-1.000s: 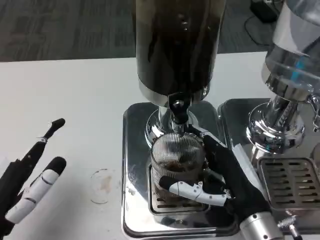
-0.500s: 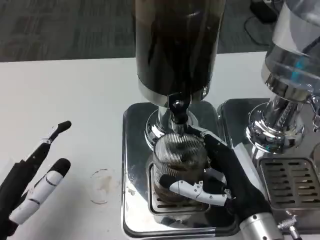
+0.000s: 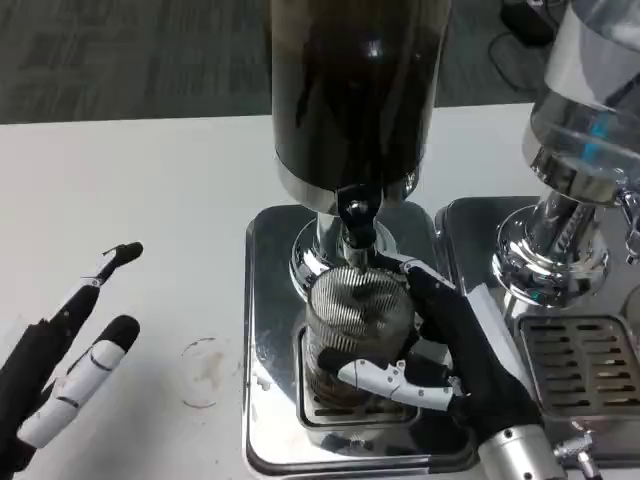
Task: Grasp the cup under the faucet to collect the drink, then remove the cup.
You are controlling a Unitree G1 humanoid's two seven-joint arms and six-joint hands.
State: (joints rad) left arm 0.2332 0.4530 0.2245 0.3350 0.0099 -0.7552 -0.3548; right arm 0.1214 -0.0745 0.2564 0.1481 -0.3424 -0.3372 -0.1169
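A ribbed clear cup [image 3: 352, 325] with a little dark drink in it stands on the drip grate under the black faucet [image 3: 356, 222] of the dark drink dispenser [image 3: 350, 90]. My right hand [image 3: 440, 350] grips the cup from its right side, fingers wrapped across its lower front. Over the white table at the lower left, my left hand [image 3: 65, 350] hangs with its fingers spread and nothing in it.
The dispenser sits on a shiny steel tray [image 3: 265, 330]. A second dispenser [image 3: 580, 170] with its own drip grate [image 3: 580, 350] stands close on the right. A faint ring stain [image 3: 203, 370] marks the table left of the tray.
The right hand has settled tighter around the cup. The left hand has stayed in place.
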